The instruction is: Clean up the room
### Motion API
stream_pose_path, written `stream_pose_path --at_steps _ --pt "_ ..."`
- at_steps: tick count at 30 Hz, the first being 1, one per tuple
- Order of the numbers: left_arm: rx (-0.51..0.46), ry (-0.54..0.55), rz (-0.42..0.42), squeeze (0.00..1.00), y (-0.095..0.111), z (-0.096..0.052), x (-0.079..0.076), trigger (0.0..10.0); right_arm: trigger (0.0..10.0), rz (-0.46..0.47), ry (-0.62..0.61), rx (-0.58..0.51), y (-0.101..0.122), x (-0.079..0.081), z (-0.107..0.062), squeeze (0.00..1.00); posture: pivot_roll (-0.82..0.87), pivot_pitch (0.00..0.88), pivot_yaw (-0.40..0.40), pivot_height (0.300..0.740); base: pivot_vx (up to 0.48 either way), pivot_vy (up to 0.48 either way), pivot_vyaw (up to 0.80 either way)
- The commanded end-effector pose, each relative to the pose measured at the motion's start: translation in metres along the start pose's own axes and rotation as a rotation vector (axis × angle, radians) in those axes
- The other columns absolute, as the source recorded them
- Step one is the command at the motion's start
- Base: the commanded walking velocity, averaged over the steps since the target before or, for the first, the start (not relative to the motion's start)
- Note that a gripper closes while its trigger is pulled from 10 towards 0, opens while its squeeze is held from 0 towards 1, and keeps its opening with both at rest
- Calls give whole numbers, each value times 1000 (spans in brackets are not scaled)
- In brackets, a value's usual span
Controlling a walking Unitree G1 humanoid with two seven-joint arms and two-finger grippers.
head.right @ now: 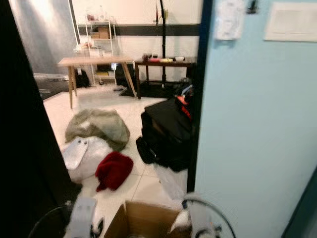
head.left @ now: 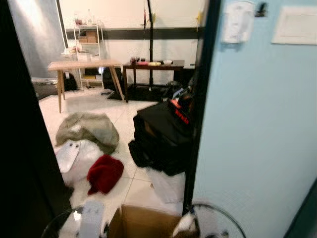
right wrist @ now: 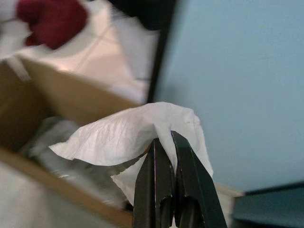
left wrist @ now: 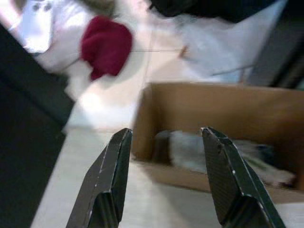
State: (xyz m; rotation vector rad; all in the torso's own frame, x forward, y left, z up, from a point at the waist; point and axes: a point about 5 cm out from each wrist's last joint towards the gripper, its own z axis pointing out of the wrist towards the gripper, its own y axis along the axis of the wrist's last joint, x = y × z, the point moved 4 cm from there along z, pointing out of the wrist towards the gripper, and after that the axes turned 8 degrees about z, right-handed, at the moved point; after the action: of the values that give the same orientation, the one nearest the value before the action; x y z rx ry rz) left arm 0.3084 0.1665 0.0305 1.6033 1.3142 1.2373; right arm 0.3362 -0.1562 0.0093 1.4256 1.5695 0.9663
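While room lay littered, drop-off step was judged in hand. Left gripper (left wrist: pixel 164 180) was held wide open, nothing gripped, above near edge of cardboard box (left wrist: pixel 223 109). Red cloth (head.left: pixel 105 173) was seen on floor tiles beyond box, not yet collected. Right gripper (right wrist: pixel 168 142) was closed on white tissue (right wrist: pixel 128 135), poised over box. Next move judged: fingers to be parted so tissue falls inside.

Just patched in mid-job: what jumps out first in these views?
The right gripper has its jaws shut on a crumpled white tissue, held over an open cardboard box at the robot's feet. Beyond it, a red cloth lies on the tiled floor beside a black bag. The left gripper is open above the box.
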Motion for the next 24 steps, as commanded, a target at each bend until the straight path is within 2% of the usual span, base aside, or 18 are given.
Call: stream_pose_path --at_steps 1,9,10,15,18,19,20,24 --pt "22 6 7 0 -6 -1 5 10000 10000 0 6 24 -7 4 0 0 -48 33 -2 740 0 0 0" --pt "9 -20 59 0 -5 0 3 10000 10000 -16 23 28 -5 8 3 0 -46 33 -2 740 0 0 0" --pt "-9 -45 95 0 -2 1 2 10000 10000 -34 60 58 -6 15 7 0 -50 40 -1 740 0 0 0" --pt "-32 -66 143 0 3 5 4 10000 10000 -54 112 88 -4 25 11 0 -47 52 -10 740 0 0 0" --pt "-67 -110 211 0 12 8 4 10000 10000 -114 211 128 -2 40 14 0 -43 89 -17 740 0 0 0" --pt "-67 -110 211 0 12 8 4 10000 10000 -114 211 128 -2 40 14 0 -43 89 -17 740 0 0 0" --pt "-74 -135 237 0 13 9 3 10000 10000 -152 247 142 -1 46 15 0 -42 108 -19 740 0 0 0" --pt "-83 -172 261 0 13 8 -1 10000 10000 -177 261 149 0 49 17 0 -39 132 -20 740 0 0 0"
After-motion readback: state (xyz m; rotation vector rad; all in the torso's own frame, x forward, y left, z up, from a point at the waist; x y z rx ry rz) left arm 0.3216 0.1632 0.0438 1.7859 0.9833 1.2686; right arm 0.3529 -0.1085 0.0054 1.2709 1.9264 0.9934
